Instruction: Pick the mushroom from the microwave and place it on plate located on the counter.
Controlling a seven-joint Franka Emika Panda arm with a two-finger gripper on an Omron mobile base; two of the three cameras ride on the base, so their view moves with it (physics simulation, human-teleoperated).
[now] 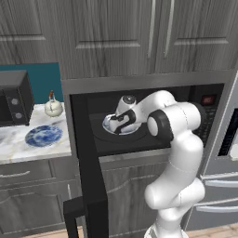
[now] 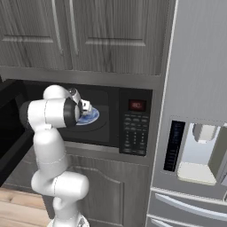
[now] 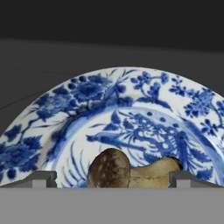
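Mushroom [image 3: 131,170] lies btwn spread gripper [image 3: 111,180] tips on microwave's [image 1: 153,116] patterned dish [image 3: 131,109].

I count one mushroom [image 3: 131,169], lying on a patterned plate [image 3: 131,100] inside the microwave [image 1: 153,83]. There are two blue plates in total: this one, and one plate [image 1: 43,135] on the counter [image 1: 14,148]. I see one small black oven [image 1: 14,97] with two round knobs, and one white kettle [image 1: 53,107]. There is one fridge [image 2: 195,111] with one dispenser. One robot arm [image 1: 179,153] carries one gripper [image 1: 122,122].
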